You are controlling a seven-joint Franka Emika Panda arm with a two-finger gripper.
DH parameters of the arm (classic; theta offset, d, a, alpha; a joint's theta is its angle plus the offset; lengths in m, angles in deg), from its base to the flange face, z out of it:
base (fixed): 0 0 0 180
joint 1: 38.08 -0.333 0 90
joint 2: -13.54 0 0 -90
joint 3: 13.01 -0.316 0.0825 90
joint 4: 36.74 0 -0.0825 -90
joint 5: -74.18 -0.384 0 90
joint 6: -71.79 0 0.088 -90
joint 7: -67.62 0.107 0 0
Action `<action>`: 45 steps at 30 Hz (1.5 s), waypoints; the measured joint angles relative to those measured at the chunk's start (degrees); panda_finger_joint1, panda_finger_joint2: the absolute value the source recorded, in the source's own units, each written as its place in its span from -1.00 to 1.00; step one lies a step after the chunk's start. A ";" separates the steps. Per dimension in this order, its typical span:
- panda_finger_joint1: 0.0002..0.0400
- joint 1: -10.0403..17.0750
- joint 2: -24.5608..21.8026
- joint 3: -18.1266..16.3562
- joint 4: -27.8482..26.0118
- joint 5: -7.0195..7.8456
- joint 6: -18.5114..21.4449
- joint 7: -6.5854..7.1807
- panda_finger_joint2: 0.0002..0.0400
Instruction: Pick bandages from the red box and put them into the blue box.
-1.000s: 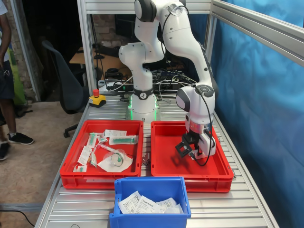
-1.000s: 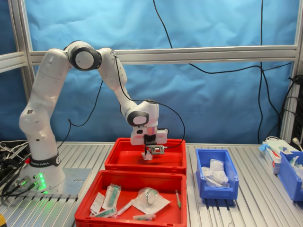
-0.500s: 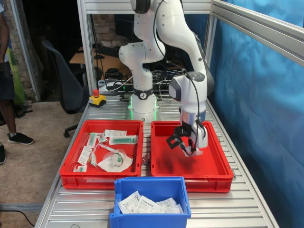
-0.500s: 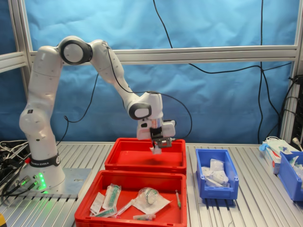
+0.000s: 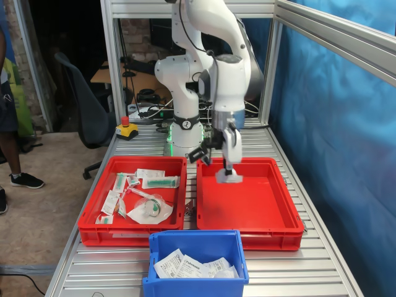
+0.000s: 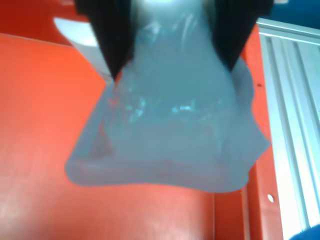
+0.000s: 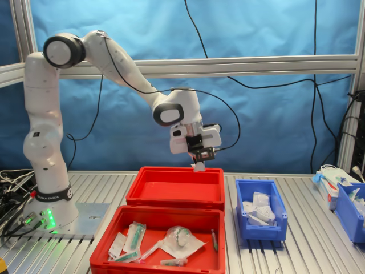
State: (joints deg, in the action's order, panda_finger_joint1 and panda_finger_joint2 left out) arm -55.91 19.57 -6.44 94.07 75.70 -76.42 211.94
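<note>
Above the red box [image 5: 244,204], near its far rim in the first exterior view, my gripper [image 5: 228,172] hangs with the bandage packet [image 5: 228,177] pinched between its fingers [image 6: 114,35]. A second ago I was low inside this tray, close to its floor on the side toward the blue curtain; half a second ago I had risen partway; now I am clear of the rim altogether, and the packet has come up with me. In the wrist view the puffy white wrap droops below my two dark fingers, which close on its upper edge, with the bare red floor showing behind it. That tray now looks empty in both exterior views, so I judge this to be the last packet it had to give. The lift is done and the carry is what remains. The blue box [image 5: 197,255] stands at the near edge of the table in the first exterior view, just in front of the gap between the two red trays, and several white packets [image 5: 193,267] already lie in it. I must swing over to the other red tray and let go above its opening. My hold is only on one edge of a soft, slippery wrap, so I think a quick swing could shake it loose. The other red tray [image 5: 132,201], with its green-printed packets and tubing, sits untouched.
</note>
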 joint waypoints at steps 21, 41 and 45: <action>-0.55 0.00 -3.99 9.29 -13.03 0.89 22.36 0.00 -0.55; -0.55 0.01 9.91 14.59 -33.29 -2.18 24.76 0.00 -0.55; -0.55 0.01 13.42 15.07 -36.53 -2.77 24.84 0.00 -0.55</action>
State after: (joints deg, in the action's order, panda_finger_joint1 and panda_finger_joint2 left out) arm -55.91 33.00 8.63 57.55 72.94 -51.57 211.94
